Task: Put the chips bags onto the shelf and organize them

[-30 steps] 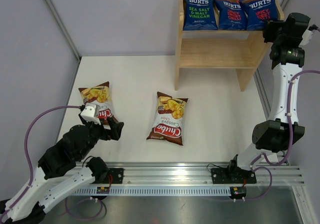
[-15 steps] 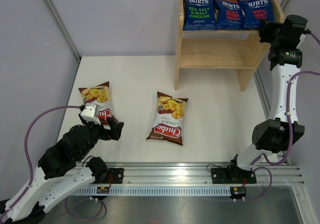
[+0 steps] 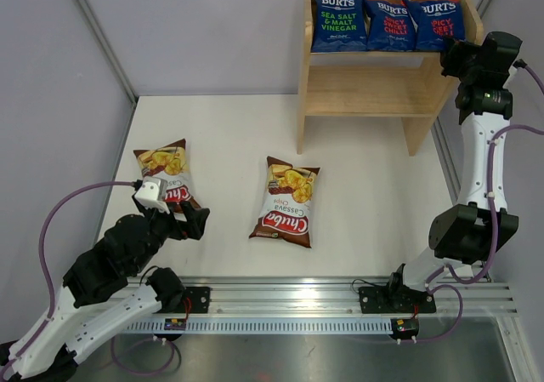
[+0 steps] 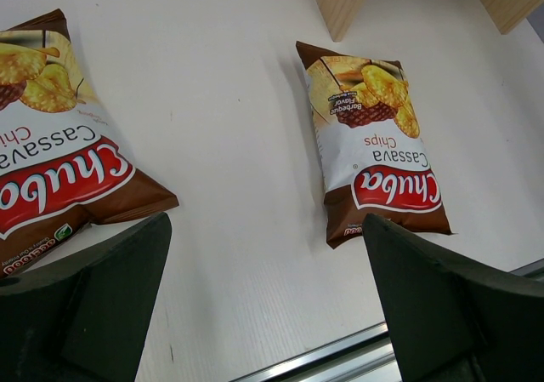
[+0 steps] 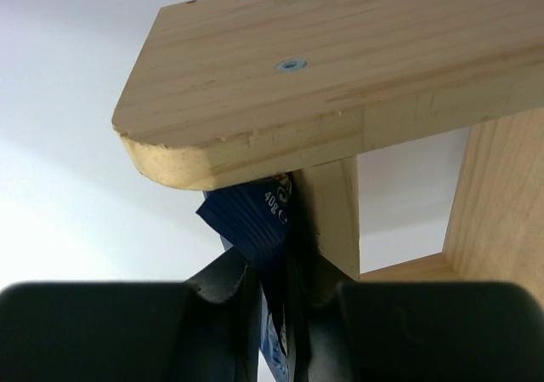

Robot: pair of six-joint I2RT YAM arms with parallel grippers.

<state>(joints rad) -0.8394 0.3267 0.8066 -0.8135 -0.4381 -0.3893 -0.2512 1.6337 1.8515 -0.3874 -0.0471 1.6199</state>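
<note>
My right gripper (image 5: 272,301) is up at the right end of the shelf (image 3: 365,93). Its two fingers are pinched tight on a corner of the right blue bag (image 5: 251,220). That bag stands on the top board of the shelf in a row with the middle blue bag (image 3: 392,23) and the left blue bag (image 3: 339,21), all three upright and side by side. My left gripper (image 4: 268,225) is held well above the white table (image 3: 229,127). Its fingers are spread wide, with nothing held between them. The left Chuba bag (image 4: 51,169) lies flat on the table just beside that gripper. The other Chuba bag (image 4: 374,144) lies flat too, out in front of the shelf. The two brown bags are well apart.
</note>
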